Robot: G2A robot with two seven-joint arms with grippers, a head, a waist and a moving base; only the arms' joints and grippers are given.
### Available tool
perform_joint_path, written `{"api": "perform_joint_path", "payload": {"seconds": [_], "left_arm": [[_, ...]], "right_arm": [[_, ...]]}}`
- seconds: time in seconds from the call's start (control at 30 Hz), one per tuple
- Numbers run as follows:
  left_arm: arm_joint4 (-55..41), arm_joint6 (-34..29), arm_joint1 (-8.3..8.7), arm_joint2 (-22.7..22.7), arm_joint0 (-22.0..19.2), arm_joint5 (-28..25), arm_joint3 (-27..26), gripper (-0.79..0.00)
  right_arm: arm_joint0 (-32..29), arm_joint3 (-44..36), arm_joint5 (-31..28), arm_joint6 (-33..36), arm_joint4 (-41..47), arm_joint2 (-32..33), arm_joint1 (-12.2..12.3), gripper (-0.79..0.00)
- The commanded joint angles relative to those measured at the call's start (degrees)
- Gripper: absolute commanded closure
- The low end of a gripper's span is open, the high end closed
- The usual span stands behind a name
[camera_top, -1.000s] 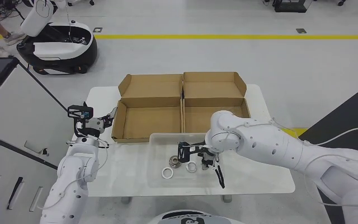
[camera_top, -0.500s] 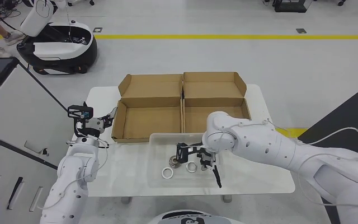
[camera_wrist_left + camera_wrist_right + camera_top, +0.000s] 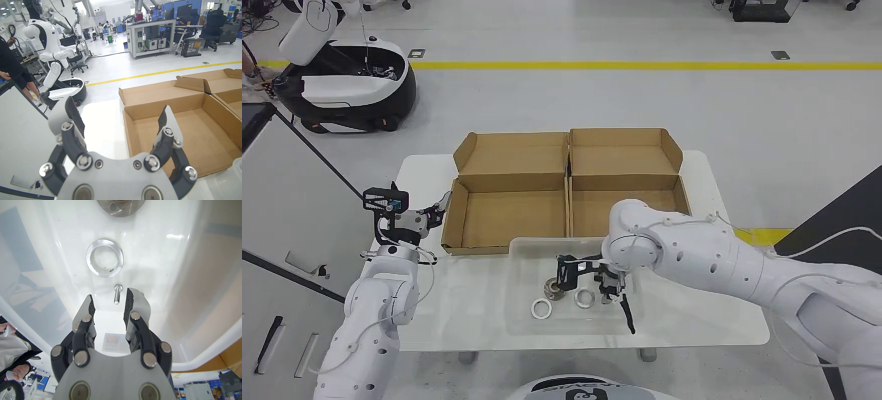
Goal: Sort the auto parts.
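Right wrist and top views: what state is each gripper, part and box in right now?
Right gripper: open, empty, over the bolt.
Left gripper: open, empty.
Bolt: lying flat in the tray, ungripped.
Metal ring: lying flat in the tray.
Left box: flaps open, empty.
Right box: flaps open, visible part empty.

Two cardboard boxes (image 3: pixel 507 218), one tray (image 3: pixel 189 285), two rings (image 3: pixel 104 257), one bolt (image 3: pixel 117 293), one flange (image 3: pixel 121 207)

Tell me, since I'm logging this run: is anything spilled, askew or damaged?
Nothing stands out. The bolt, metal ring and flanged part lie loose inside the white tray. Both cardboard boxes stand open, side by side and intact. The right gripper hangs open over the bolt.
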Motion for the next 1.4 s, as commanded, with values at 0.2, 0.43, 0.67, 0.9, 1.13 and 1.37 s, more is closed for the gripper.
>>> {"api": "perform_joint_path", "payload": {"seconds": [0.2, 0.43, 0.67, 0.9, 1.13, 1.37], "left_arm": [[0.0, 0.0, 0.0, 0.0, 0.0, 0.0, 0.0, -0.785], [0.0, 0.0, 0.0, 0.0, 0.0, 0.0, 0.0, -0.785], [0.0, 0.0, 0.0, 0.0, 0.0, 0.0, 0.0, -0.785], [0.0, 0.0, 0.0, 0.0, 0.0, 0.0, 0.0, -0.785], [0.0, 0.0, 0.0, 0.0, 0.0, 0.0, 0.0, -0.785], [0.0, 0.0, 0.0, 0.0, 0.0, 0.0, 0.0, -0.785]], "right_arm": [[-0.4, 1.0, 0.2, 0.2, -0.3, 0.0, -0.5, -0.354], [-0.8, 2.1, 0.0, 0.0, -0.5, 0.0, -0.9, -0.336], [-1.0, 3.2, -0.4, -0.4, -0.8, 0.0, -1.5, -0.329], [-1.1, 4.2, -0.5, -0.5, -1.1, 0.0, -2.0, -0.286], [-1.0, 5.2, -0.4, -0.4, -1.3, 0.0, -2.4, 0.0], [-0.3, 4.5, 0.0, 0.0, -0.3, 0.4, -2.4, 0.0]]}}
